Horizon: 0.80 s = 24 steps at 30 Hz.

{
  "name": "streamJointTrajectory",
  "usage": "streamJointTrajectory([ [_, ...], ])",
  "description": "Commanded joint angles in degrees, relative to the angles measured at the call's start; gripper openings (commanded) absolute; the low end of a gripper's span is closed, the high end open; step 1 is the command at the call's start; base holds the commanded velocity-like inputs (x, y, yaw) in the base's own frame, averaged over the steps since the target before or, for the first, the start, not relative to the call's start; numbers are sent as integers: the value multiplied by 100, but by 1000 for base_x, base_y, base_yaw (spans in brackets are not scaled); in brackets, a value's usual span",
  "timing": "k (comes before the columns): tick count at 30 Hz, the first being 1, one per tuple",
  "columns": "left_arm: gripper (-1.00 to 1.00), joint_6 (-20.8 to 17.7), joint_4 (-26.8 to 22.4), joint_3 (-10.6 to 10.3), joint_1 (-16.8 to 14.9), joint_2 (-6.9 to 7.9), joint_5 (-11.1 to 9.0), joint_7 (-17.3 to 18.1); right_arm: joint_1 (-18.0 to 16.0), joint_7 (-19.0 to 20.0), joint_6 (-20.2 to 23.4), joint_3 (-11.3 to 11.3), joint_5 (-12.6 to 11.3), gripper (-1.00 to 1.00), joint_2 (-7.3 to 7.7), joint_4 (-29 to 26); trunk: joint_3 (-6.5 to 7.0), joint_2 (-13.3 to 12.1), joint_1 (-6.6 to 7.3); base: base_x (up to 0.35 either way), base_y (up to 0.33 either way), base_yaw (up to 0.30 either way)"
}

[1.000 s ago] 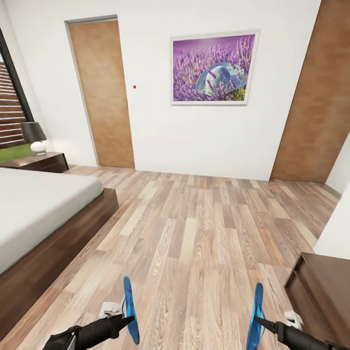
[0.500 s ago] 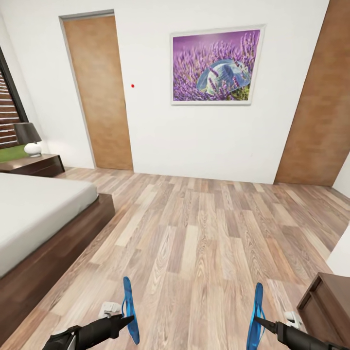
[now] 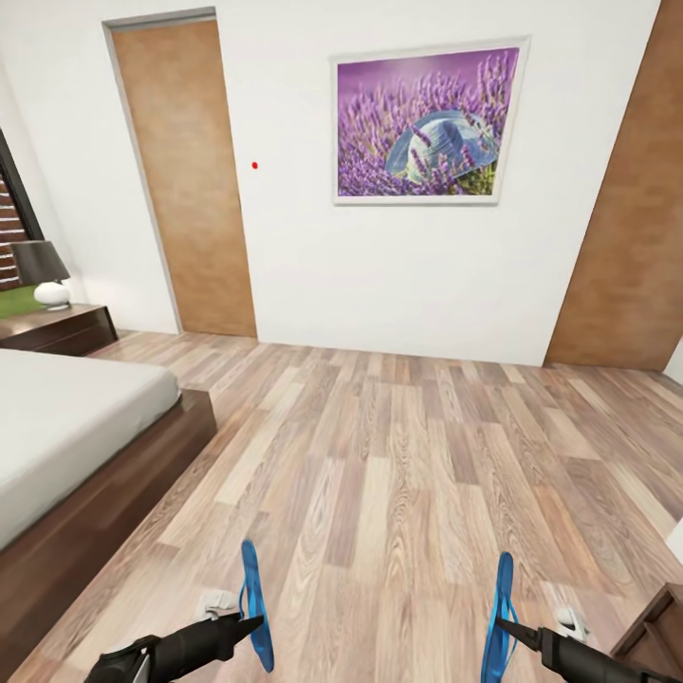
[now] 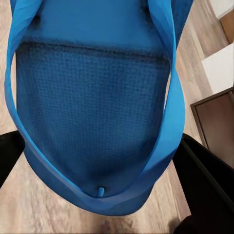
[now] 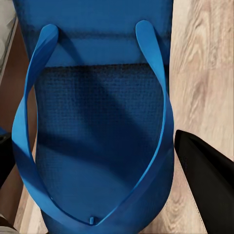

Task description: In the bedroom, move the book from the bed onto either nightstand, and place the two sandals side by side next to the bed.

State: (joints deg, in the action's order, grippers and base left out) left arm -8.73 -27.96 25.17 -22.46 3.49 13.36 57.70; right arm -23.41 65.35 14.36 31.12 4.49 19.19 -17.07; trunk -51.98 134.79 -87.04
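At the bottom edge of the head view, both black arms are cut off by the frame. The left gripper [image 3: 258, 621] is clamped on one flat bright blue sandal [image 3: 252, 603], held on its edge above the floor. The right gripper [image 3: 503, 624] is clamped on the other bright blue sandal [image 3: 499, 605], also held on its edge. In the wrist views each blue sole [image 4: 92, 117] [image 5: 97, 136] sits between the dark fingers [image 4: 207, 185] [image 5: 212, 180], and its far end is out of frame.

The low bed with dark brown wooden frame and pale mattress [image 3: 66, 417] is only partly in view on the left. Beyond it stands the glossy dark-brown nightstand [image 3: 62, 327] with a black-shaded lamp [image 3: 43, 270]. The brown wood-plank floor [image 3: 408, 455] reaches a white wall with a wooden door [image 3: 185, 180] and a framed purple lavender picture [image 3: 427, 123].
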Motion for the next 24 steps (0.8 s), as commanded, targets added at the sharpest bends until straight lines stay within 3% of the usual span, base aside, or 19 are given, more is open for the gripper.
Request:
streamJointTrajectory([
  [1, -100, -59, -7, 49, -5, -10, 35, 41, -5, 20, 50, 52, 41, -100, -3, -6, -6, 2, -2, 327, 0, 0],
  [24, -100, -66, -6, 49, -6, -15, 35, 57, -5, 13, 49, 52, 43, -100, -3, 1, -6, 2, -2, 328, 0, 0],
])
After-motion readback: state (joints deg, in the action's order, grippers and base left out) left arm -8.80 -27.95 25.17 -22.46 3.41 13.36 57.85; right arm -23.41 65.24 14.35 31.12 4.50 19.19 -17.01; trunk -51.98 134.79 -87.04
